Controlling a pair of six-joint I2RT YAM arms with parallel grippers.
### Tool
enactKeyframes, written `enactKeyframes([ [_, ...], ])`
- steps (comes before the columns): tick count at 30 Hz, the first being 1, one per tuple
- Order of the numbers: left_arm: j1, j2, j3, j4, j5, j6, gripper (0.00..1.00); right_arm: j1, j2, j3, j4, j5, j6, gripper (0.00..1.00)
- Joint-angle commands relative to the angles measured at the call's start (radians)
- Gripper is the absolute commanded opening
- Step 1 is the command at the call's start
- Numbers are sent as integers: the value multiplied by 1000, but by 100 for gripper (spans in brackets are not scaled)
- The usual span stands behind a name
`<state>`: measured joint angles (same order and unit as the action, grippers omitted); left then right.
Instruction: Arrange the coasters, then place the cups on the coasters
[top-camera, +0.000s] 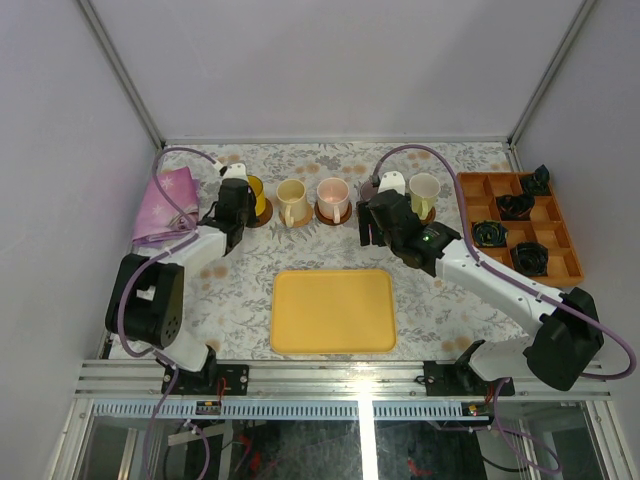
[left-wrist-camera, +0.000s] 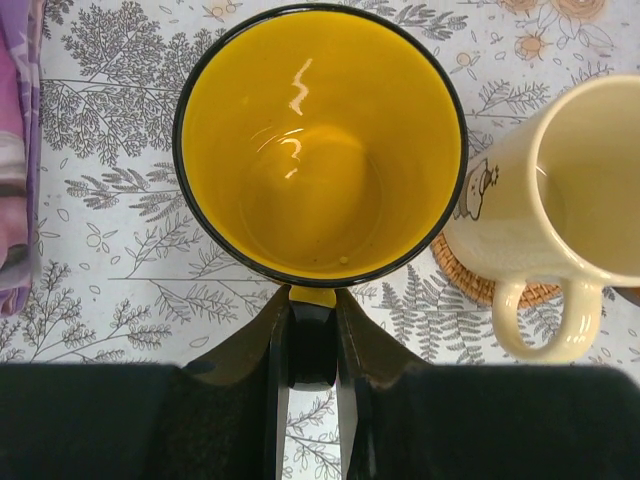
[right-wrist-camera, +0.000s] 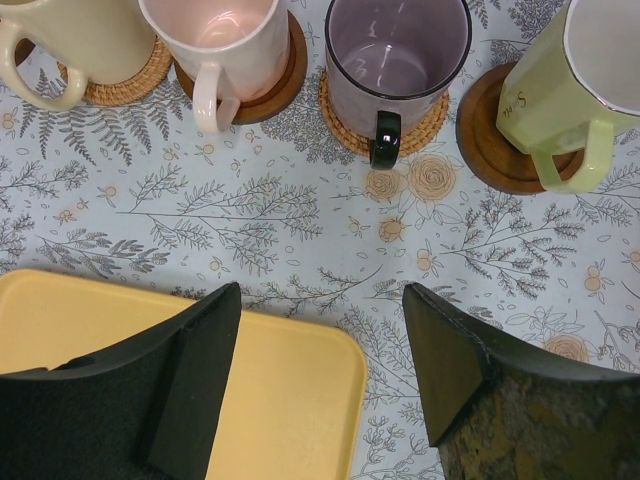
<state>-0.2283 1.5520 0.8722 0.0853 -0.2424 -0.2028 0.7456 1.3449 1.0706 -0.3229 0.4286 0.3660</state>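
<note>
Yellow cup: left end of the cup row on the worktop, over a dark coaster, handle pointing back into the left jaws, which are clamped on it. Right jaws: apart, empty, well off beside the yellow tray.

cream cup cut by edge, greenish cup too

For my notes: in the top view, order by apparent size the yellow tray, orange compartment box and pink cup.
1. yellow tray and orange compartment box: too alike to rank.
2. pink cup: smallest.
</note>
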Motion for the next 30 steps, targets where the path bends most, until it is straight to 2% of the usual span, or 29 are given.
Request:
enactKeyframes([
  [1,16,18,65,168,-8,16,0,6,5,37,24,27,3,73],
  [12,21,87,69,186,3,-9,0,6,32,58,18,23,2,73],
  [26,21,89,42,170,-2,-35,0,5,52,64,19,6,2,73],
  [30,21,65,16,158,3,-39,8,6,57,63,22,1,4,73],
])
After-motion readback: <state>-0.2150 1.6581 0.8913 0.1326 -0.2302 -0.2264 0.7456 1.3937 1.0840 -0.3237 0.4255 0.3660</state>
